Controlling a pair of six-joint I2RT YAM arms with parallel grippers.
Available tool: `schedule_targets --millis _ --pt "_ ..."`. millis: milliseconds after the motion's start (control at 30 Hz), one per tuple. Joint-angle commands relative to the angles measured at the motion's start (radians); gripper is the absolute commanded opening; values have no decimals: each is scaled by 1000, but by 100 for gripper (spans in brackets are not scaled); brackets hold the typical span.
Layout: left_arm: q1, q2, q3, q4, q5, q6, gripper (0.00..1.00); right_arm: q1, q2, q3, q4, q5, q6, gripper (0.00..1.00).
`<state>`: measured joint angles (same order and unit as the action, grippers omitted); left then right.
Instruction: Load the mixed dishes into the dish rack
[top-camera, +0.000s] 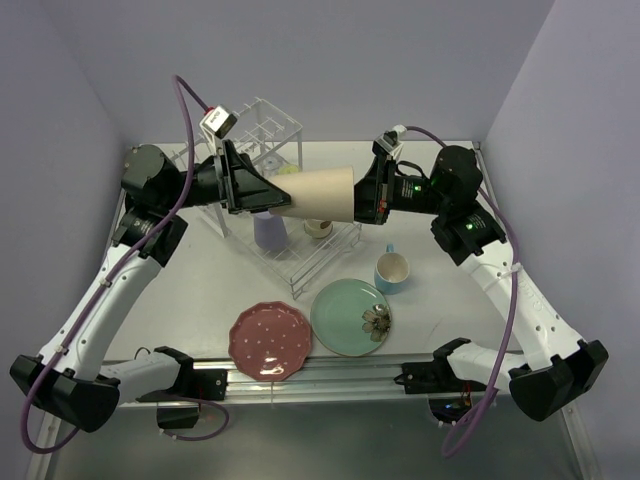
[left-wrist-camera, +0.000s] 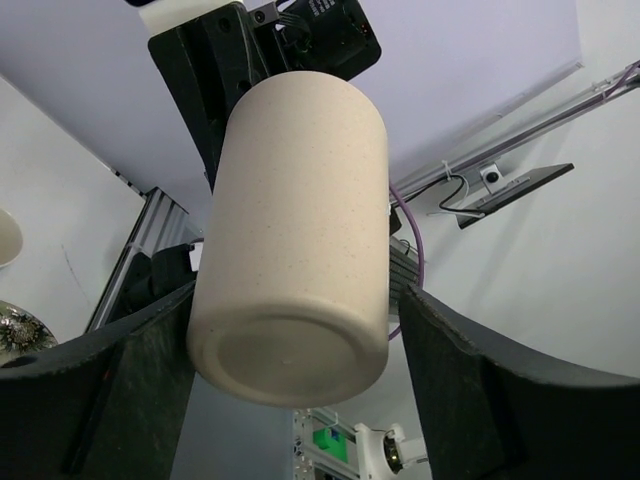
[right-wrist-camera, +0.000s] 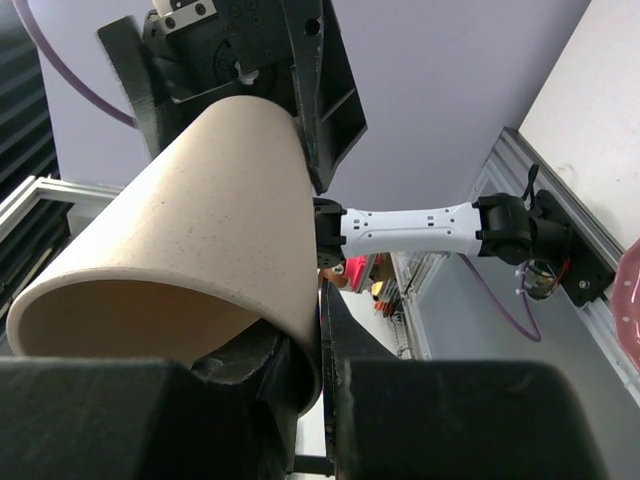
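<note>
Looking from above, we see the beige cup (top-camera: 318, 193) held level over the dish rack (top-camera: 310, 262) on the desk (top-camera: 200, 290), the right end effector (top-camera: 366, 192) at its mouth and the left end effector (top-camera: 278, 195) around its base. At the left wrist, we find those jaws spread wide, flanking the cup's bottom. At the right wrist, the jaws are pinched on the rim wall, one finger inside.

Two plates (top-camera: 270, 342), one beige cup (top-camera: 315, 193), three other cups (top-camera: 268, 230) clearly visible, one dish rack (top-camera: 272, 118)
</note>
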<state>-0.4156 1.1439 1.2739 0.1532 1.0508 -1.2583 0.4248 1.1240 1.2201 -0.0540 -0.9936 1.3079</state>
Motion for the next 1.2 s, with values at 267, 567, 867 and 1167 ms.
schedule_targets --millis 267,567,867,1167 --pt "-6 20 105 -67 -69 43 0 -11 5 67 -173 55 -190 79" --pt "29 137 399 -876 -374 428 0 -131 16 315 -976 706 -648 100" --pt "-28 264 538 -1310 -724 625 0 -179 -18 361 -1104 906 -789 100" --pt "-149 399 582 -1423 -942 651 0 -181 -18 352 -1092 863 -777 100"
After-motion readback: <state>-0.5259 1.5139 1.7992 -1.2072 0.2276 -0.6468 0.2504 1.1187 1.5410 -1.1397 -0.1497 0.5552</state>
